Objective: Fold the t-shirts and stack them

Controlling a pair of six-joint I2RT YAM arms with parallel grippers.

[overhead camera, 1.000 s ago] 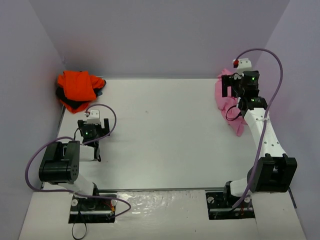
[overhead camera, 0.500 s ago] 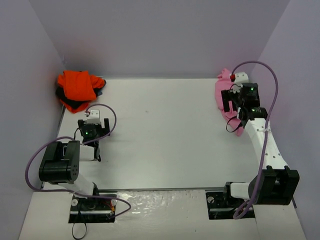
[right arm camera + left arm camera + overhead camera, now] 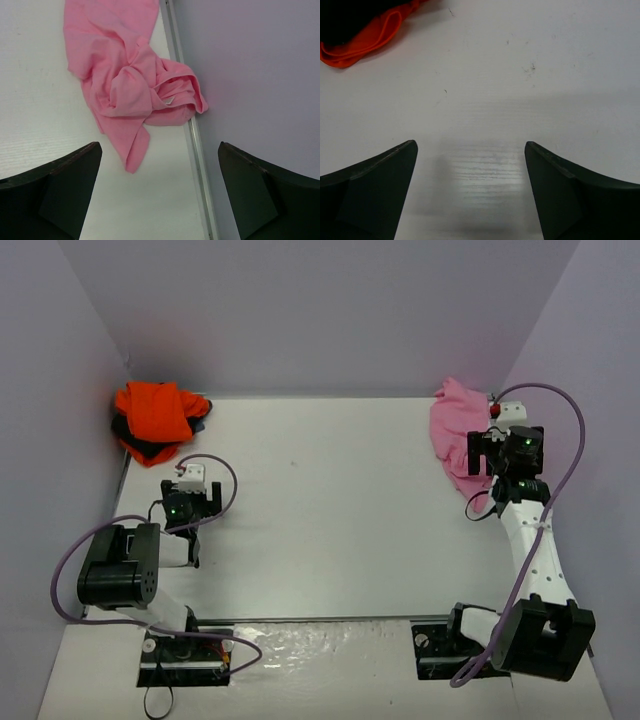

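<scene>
Top external: my right gripper [image 3: 500, 455] hovers beside the pink t-shirt [image 3: 455, 430], jaws apart; my left gripper [image 3: 185, 510], jaws apart, points forward near the orange t-shirt [image 3: 155, 412].

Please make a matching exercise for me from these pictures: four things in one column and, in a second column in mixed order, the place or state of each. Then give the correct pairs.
Things
1. pink shirt
2. orange shirt
3. left claw
4. right claw

Places and states
A. far left corner, lying on a dark shirt
B. open, next to the right wall, pink cloth ahead
C. crumpled at the far right edge of the table
D. open over bare table, orange cloth ahead

Pairs: 1-C, 2-A, 3-D, 4-B
</scene>
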